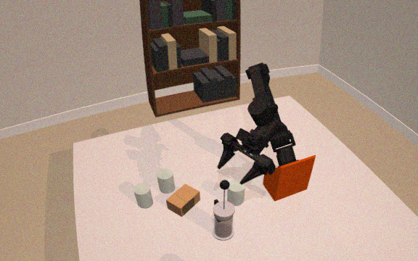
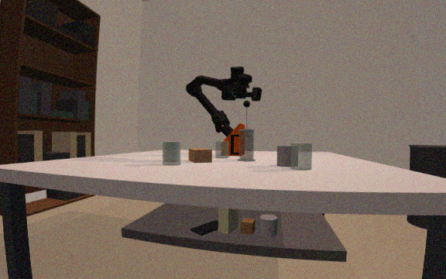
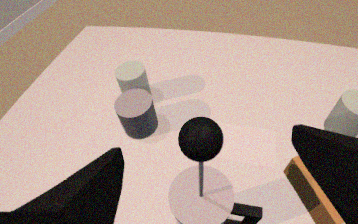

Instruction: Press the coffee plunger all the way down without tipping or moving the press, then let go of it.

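Note:
The coffee press (image 1: 223, 228) (image 2: 247, 146) (image 3: 192, 192) stands upright on the table. Its black plunger knob (image 1: 224, 185) (image 2: 246, 104) (image 3: 200, 139) is high above the lid on a thin rod. My gripper (image 1: 230, 175) (image 2: 242, 95) (image 3: 209, 145) is wide open and empty, with its fingertips a little above and behind the knob in the top view. In the wrist view the knob appears between the two fingers, beyond their tips, and the press's handle (image 3: 250, 211) shows at the lower right of the lid. No contact with the press is visible.
A pale green cylinder (image 1: 236, 195) stands close behind the press. An orange-brown box (image 1: 183, 200) (image 2: 200, 155) (image 3: 306, 186) and two more pale cylinders (image 1: 166, 181) (image 1: 143, 196) stand to its left. A grey cylinder (image 2: 283, 156) (image 3: 137, 116) and another greenish one (image 2: 302, 156) (image 3: 131, 74) stand on another side.

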Controlling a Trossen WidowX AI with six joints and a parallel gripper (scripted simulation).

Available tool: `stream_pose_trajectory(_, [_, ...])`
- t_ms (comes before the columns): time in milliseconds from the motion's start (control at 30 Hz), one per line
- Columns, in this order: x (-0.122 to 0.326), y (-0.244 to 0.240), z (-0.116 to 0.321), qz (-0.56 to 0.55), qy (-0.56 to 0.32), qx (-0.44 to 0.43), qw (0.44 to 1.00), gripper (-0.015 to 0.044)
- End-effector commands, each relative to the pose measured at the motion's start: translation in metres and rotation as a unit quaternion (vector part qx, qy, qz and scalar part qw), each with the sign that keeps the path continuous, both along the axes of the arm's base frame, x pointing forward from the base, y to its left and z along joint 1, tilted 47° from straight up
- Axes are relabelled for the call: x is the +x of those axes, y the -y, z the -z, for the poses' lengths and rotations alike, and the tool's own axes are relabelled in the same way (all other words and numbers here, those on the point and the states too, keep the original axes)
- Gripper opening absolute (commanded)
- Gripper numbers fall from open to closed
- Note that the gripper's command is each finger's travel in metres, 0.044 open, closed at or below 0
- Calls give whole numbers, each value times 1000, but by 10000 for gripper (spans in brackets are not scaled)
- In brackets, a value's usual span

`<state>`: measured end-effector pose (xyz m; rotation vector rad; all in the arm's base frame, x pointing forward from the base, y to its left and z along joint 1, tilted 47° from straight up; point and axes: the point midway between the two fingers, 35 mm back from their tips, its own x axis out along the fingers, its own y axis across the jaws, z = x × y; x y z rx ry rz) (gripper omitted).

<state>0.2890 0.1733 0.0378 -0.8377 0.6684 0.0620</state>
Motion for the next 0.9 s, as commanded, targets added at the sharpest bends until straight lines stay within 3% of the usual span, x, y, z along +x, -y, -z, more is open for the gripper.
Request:
stream_pose_trajectory(0, [4,4,8,-1,-6,-5,1000,440])
stream_pose_trajectory(533, [22,10,22,-1,-4,-5,1000,440])
stream_pose_trajectory(867, [22,10,22,-1,-4,-5,1000,177])
